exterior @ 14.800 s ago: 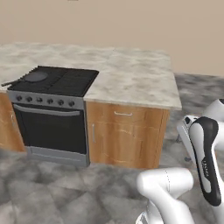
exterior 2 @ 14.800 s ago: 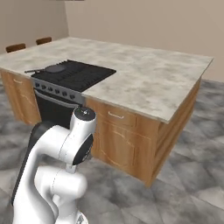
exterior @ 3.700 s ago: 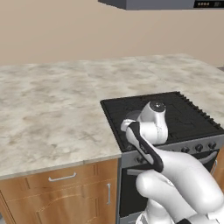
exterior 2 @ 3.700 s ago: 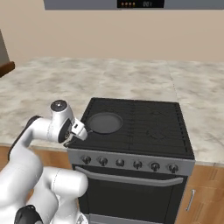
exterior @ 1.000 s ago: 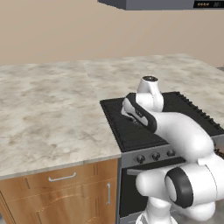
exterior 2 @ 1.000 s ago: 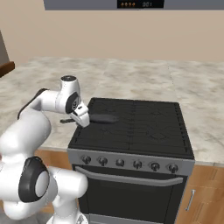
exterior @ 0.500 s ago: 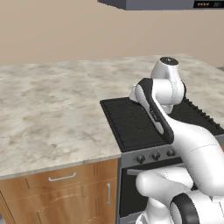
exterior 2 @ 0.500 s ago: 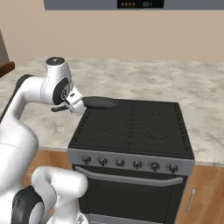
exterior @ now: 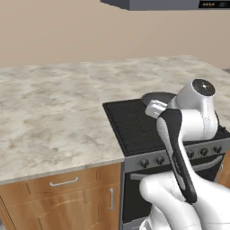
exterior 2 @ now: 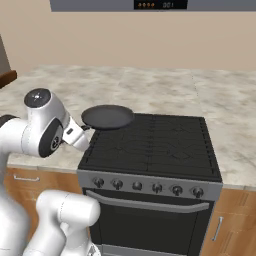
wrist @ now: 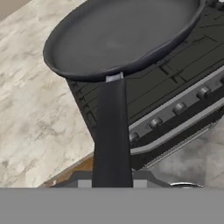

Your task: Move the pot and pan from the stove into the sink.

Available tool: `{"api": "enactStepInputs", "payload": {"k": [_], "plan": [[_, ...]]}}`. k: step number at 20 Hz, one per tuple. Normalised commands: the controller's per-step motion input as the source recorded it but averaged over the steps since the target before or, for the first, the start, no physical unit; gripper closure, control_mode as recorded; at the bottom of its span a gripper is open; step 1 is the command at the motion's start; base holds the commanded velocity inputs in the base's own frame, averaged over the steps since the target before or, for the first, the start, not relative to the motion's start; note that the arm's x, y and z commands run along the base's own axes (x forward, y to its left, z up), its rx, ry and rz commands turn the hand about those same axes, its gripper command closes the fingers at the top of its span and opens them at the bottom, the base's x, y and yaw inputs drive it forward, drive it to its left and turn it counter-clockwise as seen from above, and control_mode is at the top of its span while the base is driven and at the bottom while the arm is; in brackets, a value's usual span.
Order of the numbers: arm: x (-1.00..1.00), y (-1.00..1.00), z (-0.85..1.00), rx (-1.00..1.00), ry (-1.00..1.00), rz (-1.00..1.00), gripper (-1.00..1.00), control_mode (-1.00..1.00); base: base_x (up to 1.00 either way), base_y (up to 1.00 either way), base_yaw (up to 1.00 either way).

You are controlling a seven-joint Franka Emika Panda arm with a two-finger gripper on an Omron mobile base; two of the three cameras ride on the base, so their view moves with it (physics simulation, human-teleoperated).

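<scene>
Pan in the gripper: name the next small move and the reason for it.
Probably lower the pan back onto the stove, keeping it level. The gripper is shut on its long handle, and the pan hangs lifted above the grates at the stove's edge beside the counter.

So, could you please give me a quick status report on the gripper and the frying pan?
Gripper shut on shallow round dark-grey frying pan by its long black handle. Pan lifted above black gas cooktop, over its left edge. Nothing in the way.

Even, shadowless rendered light across a simulated kitchen.
Brightness is soft and flat with no glare; textures look slightly blurred and coarse, most of all in the hand view.
</scene>
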Motion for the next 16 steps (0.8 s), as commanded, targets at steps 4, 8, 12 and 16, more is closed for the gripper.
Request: {"api": "enactStepInputs", "payload": {"k": [4,8,12,16], "plan": [[-0.36,0.0,0.0,-0.03,-0.24,0.01,1.0,-1.0,0.0,0.0,0.0],[0.0,0.0,0.0,0.0,0.0,0.0,1.0,-1.0,0.0,0.0,0.0],[-0.07,0.0,-0.01,0.0,0.0,0.0,1.0,1.0,-0.6,-0.03,0.0],[0.0,0.0,0.0,0.0,0.0,0.0,1.0,1.0,-0.88,-0.08,0.0]]}}
